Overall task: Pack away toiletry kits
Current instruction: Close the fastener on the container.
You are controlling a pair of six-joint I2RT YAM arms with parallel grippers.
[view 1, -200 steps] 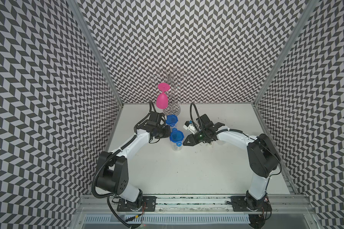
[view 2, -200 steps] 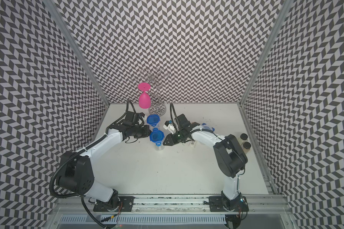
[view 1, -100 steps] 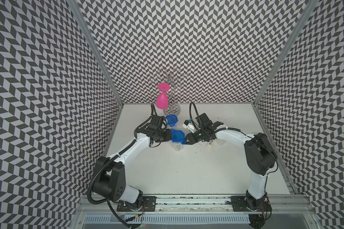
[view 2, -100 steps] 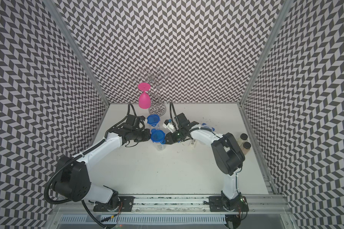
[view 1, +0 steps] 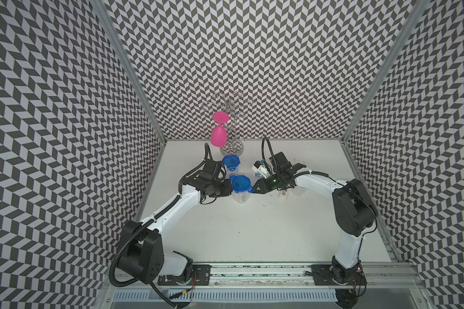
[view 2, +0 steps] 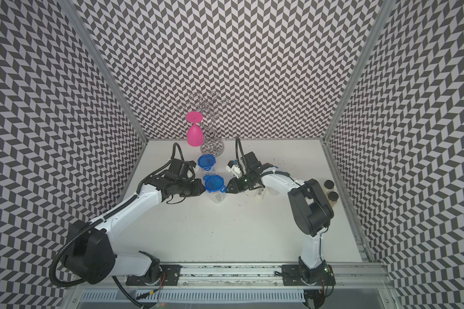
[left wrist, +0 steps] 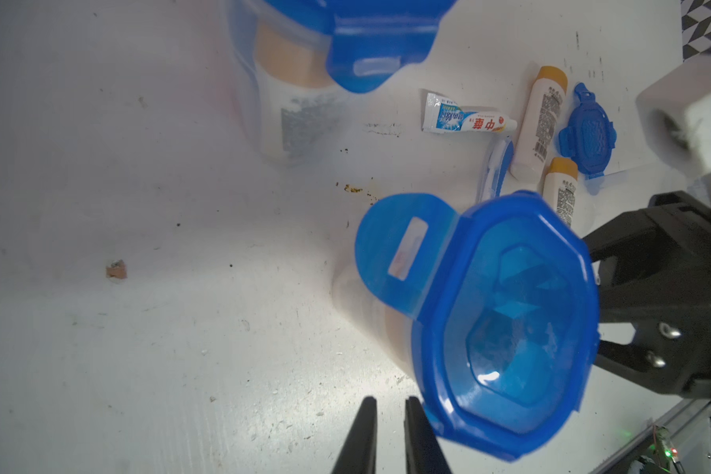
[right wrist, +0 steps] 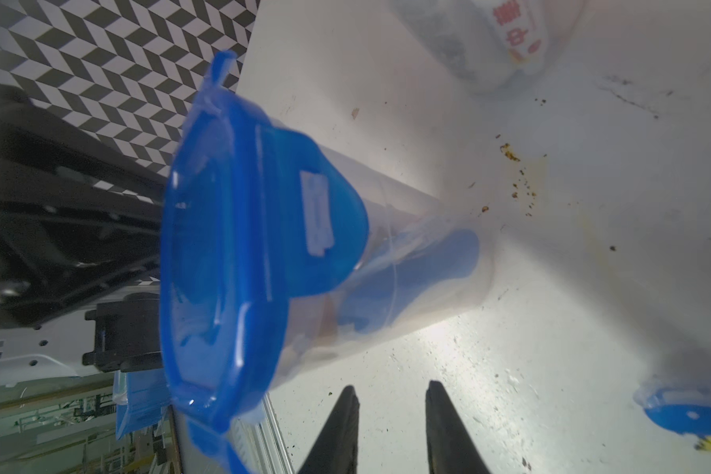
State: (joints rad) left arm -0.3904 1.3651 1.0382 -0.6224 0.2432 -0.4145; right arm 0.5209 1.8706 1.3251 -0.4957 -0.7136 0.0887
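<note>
— What was the biggest thing there?
— The white surface (view 1: 252, 230), with the left arm (view 1: 177, 205) and the right arm (view 1: 315, 182) reaching in from either side.

— And standing on it?
— One silver wire rack (view 1: 233, 149) at the back, with one pink goblet (view 1: 219, 136) hanging upside down from it. In front stood two clear, upright jars with blue lids on. The far jar (view 1: 231, 163) was just before the rack's base and the near jar (view 1: 240, 184) was between the two hands.

— The hands?
— The left hand (left wrist: 390, 435) had its fingers a narrow slit apart, with nothing between them, just beside the near jar's lid. The right hand (right wrist: 390, 431) was spread wider, also empty, on the jar's other side.

— Anything packed?
— A blue toothbrush (right wrist: 436, 258) showed inside the near jar, and an orange-capped bottle (left wrist: 280, 82) inside the far one. A third jar (right wrist: 481, 45), lidless, seemed to sit near the right hand, though it was blurred.

— Loose pieces?
— One blue lid (left wrist: 587, 135), one bottle (left wrist: 538, 123) lying flat, a second bottle (left wrist: 561, 184) partly hidden by the near jar's lid, one loose toothbrush (left wrist: 495, 168) and one toothpaste tube (left wrist: 464, 119). They lay close together on the surface.
</note>
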